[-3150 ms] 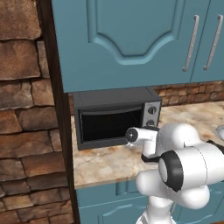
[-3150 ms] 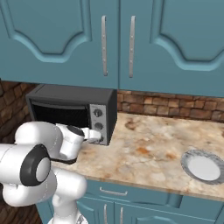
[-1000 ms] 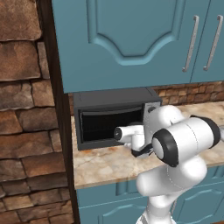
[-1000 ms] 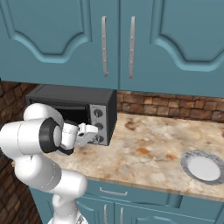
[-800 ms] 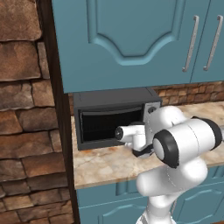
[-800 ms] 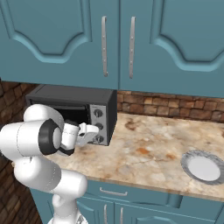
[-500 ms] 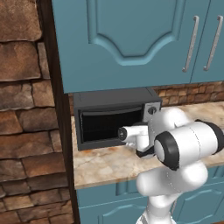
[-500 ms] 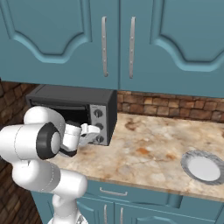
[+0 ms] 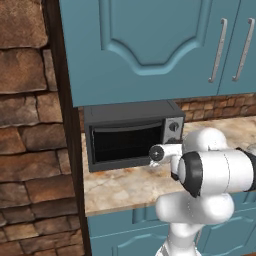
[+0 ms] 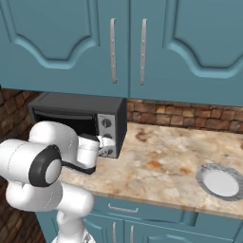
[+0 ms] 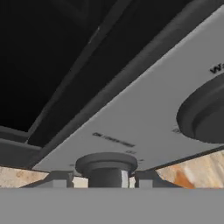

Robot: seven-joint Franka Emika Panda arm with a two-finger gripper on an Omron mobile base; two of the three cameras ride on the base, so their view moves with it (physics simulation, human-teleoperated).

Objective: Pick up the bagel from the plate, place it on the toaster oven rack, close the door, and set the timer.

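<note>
1. Where the fingertips (image 11: pixel 59 178) rise, the gripper (image 11: pixel 105 178) straddles the timer (image 11: pixel 107 164). A pale sliver shows on each side of the knob, so I read the pincer as released and not pinching it
2. Timer: a short dark cylinder on a wider round flange, matte, set low on the silver control strip (image 11: pixel 144 118). That strip is flat brushed metal with faint print, and a larger dark knob (image 11: pixel 205 116) sits further up it
3. The door (image 9: pixel 127 142) lies flush with the black boxy toaster oven (image 9: pixel 130 111). Its glass is dark and glossy, so I judge it closed
4. I take the bagel to be behind that glass, but cannot confirm it
5. Across the mottled tan stone counter (image 10: pixel 161 161), the plate (image 10: pixel 205 172) is pale, round and shallow, and carries no bagel
6. Judgement: pick, place and door are done, and timer setting is under way or just finishing
7. Behind are glossy teal cabinet doors (image 10: pixel 61 42) with raised panels
</note>
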